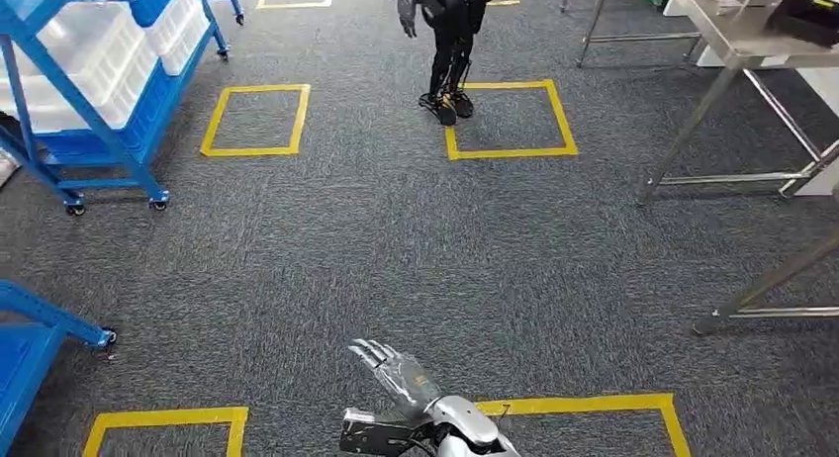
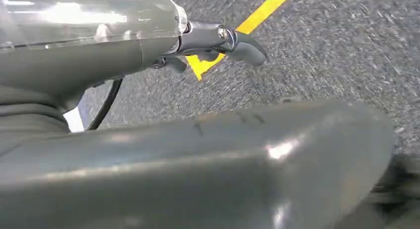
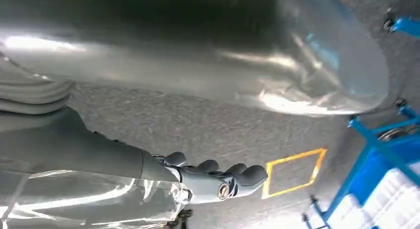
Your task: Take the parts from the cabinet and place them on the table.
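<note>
The blue cabinet (image 1: 129,131) with white bins (image 1: 89,61) stands far off at the upper left. The steel table (image 1: 737,46) is at the upper right, with a black object (image 1: 806,17) on it. My right hand (image 1: 396,376) is stretched out flat over the carpet at the bottom centre and holds nothing. The right wrist view has the same right hand (image 3: 218,179) with straight fingers, and beyond it the blue cabinet (image 3: 381,154). In the left wrist view my left hand (image 2: 218,43) hangs over the carpet with nothing in it.
Another black humanoid robot (image 1: 450,42) stands at the top centre beside a yellow taped square (image 1: 510,121). More yellow squares (image 1: 257,121) mark the grey carpet. A second blue cart (image 1: 35,343) is at the lower left. Steel legs of a second table (image 1: 762,299) are on the right.
</note>
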### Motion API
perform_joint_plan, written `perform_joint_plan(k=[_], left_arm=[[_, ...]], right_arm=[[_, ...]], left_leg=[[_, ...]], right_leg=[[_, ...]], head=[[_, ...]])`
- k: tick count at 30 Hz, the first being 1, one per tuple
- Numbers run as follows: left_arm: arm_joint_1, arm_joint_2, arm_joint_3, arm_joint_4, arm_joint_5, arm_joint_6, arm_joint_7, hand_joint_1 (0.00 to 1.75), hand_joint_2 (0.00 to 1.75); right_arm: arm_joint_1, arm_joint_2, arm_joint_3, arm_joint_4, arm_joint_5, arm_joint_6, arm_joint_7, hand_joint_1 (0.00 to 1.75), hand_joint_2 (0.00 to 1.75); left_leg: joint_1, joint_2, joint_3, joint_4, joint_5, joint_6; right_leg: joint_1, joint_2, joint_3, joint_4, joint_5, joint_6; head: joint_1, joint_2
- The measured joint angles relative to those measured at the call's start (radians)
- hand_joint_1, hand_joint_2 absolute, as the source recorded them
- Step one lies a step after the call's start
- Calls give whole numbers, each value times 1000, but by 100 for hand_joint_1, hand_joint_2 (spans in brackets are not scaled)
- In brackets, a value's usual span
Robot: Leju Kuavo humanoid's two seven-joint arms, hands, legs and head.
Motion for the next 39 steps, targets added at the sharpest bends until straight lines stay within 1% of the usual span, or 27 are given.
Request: perform_joint_plan(k=[1, 4, 5, 6, 7, 9, 10, 11, 13, 14, 15, 16, 19, 20, 22, 24, 25, 26, 27, 29, 30, 31, 35, 36, 37, 38, 39], left_arm=[[-1, 0, 0, 0, 0, -1, -2, 0, 0], [6, 6, 0, 0, 0, -1, -3, 0, 0], [8, 9, 0, 0, 0, -1, -3, 0, 0], [9, 10, 0, 0, 0, -1, -3, 0, 0], [5, 10, 0, 0, 0, -1, -4, 0, 0], [1, 10, 0, 0, 0, -2, -4, 0, 0], [2, 10, 0, 0, 0, -2, -4, 0, 0], [4, 10, 0, 0, 0, -2, -4, 0, 0], [5, 10, 0, 0, 0, -2, -3, 0, 0], [4, 10, 0, 0, -2, -1, -3, 0, 0], [3, 9, 0, 0, -5, 0, -3, 0, 0], [1, 10, 0, 0, -6, 2, -2, 0, 0], [5, 10, 0, 0, -10, 4, 1, 0, 0], [5, 10, 0, 0, -11, 4, 3, 0, 0], [2, 10, 0, 0, -14, 4, 5, 0, 0], [-6, 9, 0, 0, -16, 5, 5, 0, 0], [-6, 8, 0, 0, -16, 5, 5, 0, 0], [-3, 8, 0, 0, -17, 5, 7, 0, 0], [0, 8, 0, 0, -17, 5, 8, 0, 0], [1, 9, 0, 0, -16, 5, 9, 0, 0], [-1, 9, 0, 0, -16, 6, 10, 0, 0], [-5, 9, 0, 0, -16, 6, 10, 0, 0], [-3, 10, 0, 0, -11, 6, 12, 0, 0], [-1, 9, 0, 0, -10, 7, 13, 0, 0], [-2, 10, 1, 0, -10, 7, 14, 0, 0], [-6, 10, 1, 0, -11, 8, 14, 0, 0], [-8, 9, 1, 0, -11, 9, 14, 0, 0]], right_arm=[[-1, -1, 0, 0, 0, 0, -1, 0, 0], [-1, 0, 1, 0, 0, -1, -7, 0, 0], [-2, 1, 1, -3, 0, -1, -7, 0, 0], [-4, 0, 1, -3, 0, -1, -9, 0, 0], [-4, 0, 1, -3, 0, -1, -9, 0, 0], [1, -5, 1, 0, 0, -1, -9, 0, 0], [3, -7, 1, 1, 0, -1, -9, 0, 0], [3, -8, 2, 1, 0, -1, -9, 0, 0], [1, -8, 1, 1, 0, -1, -9, 0, 0], [0, -8, 2, 1, 0, -2, -9, 0, 0], [0, -8, 2, 1, 0, -2, -9, 0, 0], [1, -8, 1, 2, 0, -2, -10, 0, 0], [1, -9, 2, 2, -3, -4, -12, 0, 0], [-1, -7, 2, 0, -3, -5, -15, 0, 0], [-2, -6, 2, 0, -3, -6, -19, 0, 0], [0, -8, 2, 2, -3, -6, -19, 0, 0], [1, -9, 2, 3, -3, -6, -19, 0, 0], [1, -8, 2, 5, -3, -6, -19, 0, 0], [0, -8, 2, 5, -3, -6, -19, 0, 0], [-1, -8, 2, 5, -3, -6, -19, 0, 0], [-2, -8, 2, 5, -3, -6, -20, 0, 0], [-3, -8, 2, 5, -3, -5, -20, 0, 0], [-9, -4, 5, 6, -3, -5, -21, 0, 0], [-12, -2, 7, 6, -2, -5, -21, 0, 0], [-13, -2, 8, 6, -2, -5, -22, 0, 0], [-13, -2, 9, 7, -2, -5, -21, 0, 0], [-10, -5, 9, 10, 0, -3, -19, 0, 0]], left_leg=[[-6, -8, 2, -4, 6, 13], [-11, -40, -5, -4, 6, 25], [3, -54, 6, -16, 14, 34], [2, -64, 7, -20, 17, 38], [2, -73, 6, -20, 19, 44], [1, -100, 5, -20, 19, 46], [1, -116, 4, -19, 19, 46], [1, -129, 5, -18, 19, 46], [1, -160, 7, -16, 18, 43], [2, -175, 8, -12, 16, 39], [4, -186, 5, -7, 13, 34], [-1, -195, -3, 1, 12, 25], [10, -221, -9, -9, 19, 3], [10, -231, -13, -10, 19, -5], [4, -133, -35, 48, -20, -6], [5, -102, -112, 207, -100, -12], [6, -97, -146, 277, -125, -14], [6, -94, -158, 305, -126, -16], [6, -93, -144, 283, -104, -15], [5, -80, -60, 127, -26, -9], [0, -36, -4, 30, 9, 0], [-12, 14, 11, -5, -5, 11], [-15, -40, 7, -13, 8, 31], [-5, -51, 15, -21, 15, 37], [-4, -62, 15, -23, 17, 40], [-4, -73, 14, -23, 19, 48], [-4, -86, 13, -23, 19, 50]], right_leg=[[6, -8, 0, 3, -4, 6], [4, -33, 8, -3, -5, 18], [2, -25, 8, 1, -12, 28], [-3, 35, 2, 26, -32, 31], [-6, 68, -25, 83, -69, 32], [-7, 91, -102, 239, -137, 34], [-7, 94, -136, 300, -150, 36], [-8, 94, -146, 308, -137, 36], [-14, 98, -100, 192, -51, 34], [-18, 116, -56, 95, 0, 34], [-24, 163, -29, 26, 17, 33], [-22, 193, -25, 19, 8, 36], [-12, 164, -27, 21, 12, 19], [-18, 151, -23, 10, 18, 10], [-16, 124, -15, -2, 22, -2], [-10, 88, -14, -2, 18, -11], [-7, 71, -14, -2, 17, -13], [-5, 58, -14, -2, 16, -14], [-4, 46, -13, -2, 14, -14], [-2, 22, -9, -1, 10, -11], [-1, 11, -4, 0, 7, -7], [6, 3, -2, 2, 2, -2], [6, -36, 5, -1, -1, 16], [0, -3, 6, 8, -11, 26], [-4, 50, -8, 40, -33, 30], [-7, 78, -42, 108, -71, 33], [-8, 88, -82, 189, -107, 36]], head=[[0, 0], [0, 0], [0, 0], [0, 0], [0, 0], [0, 0], [0, 0], [0, 0], [0, 0], [0, 0], [0, 0], [0, 0], [0, 0], [0, 0], [0, 0], [0, 0], [0, 0], [0, 0], [0, 0], [0, 0], [0, 0], [0, 0], [0, 0], [0, 0], [0, 0], [0, 0], [0, 0]])
